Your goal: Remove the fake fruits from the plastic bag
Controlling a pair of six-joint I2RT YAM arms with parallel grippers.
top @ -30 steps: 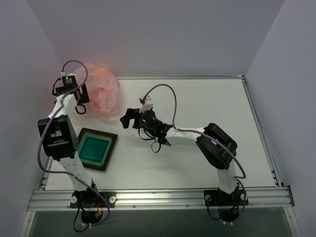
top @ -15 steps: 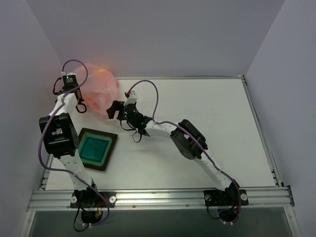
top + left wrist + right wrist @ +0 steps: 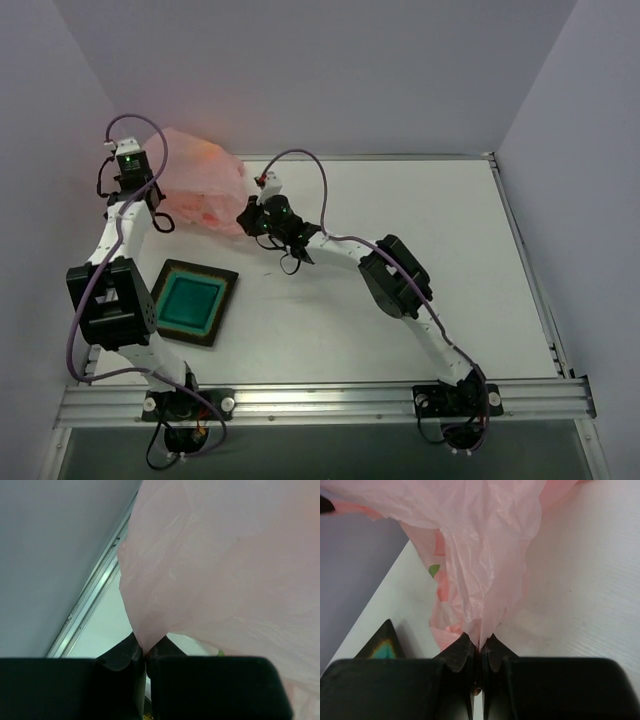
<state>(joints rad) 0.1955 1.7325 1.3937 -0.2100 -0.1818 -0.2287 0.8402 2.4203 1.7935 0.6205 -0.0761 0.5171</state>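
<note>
The pink plastic bag [image 3: 205,180] lies at the far left of the table, stretched between both grippers. My left gripper [image 3: 158,212] is shut on a fold of the bag's film [image 3: 150,625] at its left side, and the film [image 3: 225,555] fills most of the left wrist view. At the bag's right edge, my right gripper [image 3: 246,216] is also shut, pinching a gathered pleat of film [image 3: 485,605]. The fake fruits show only as orange-red patches [image 3: 441,592] and a green leaf tip [image 3: 434,570] through the film. Their shapes are hidden.
A dark square tray with a teal inside [image 3: 226,277] sits in front of the bag, near the left arm; its corner [image 3: 380,647] shows in the right wrist view. Walls [image 3: 300,80] close in the table at the back and left.
My right gripper has reached left to the bag and shut on its film. My left gripper has shut on the bag's left side and risen, lifting the film.
</note>
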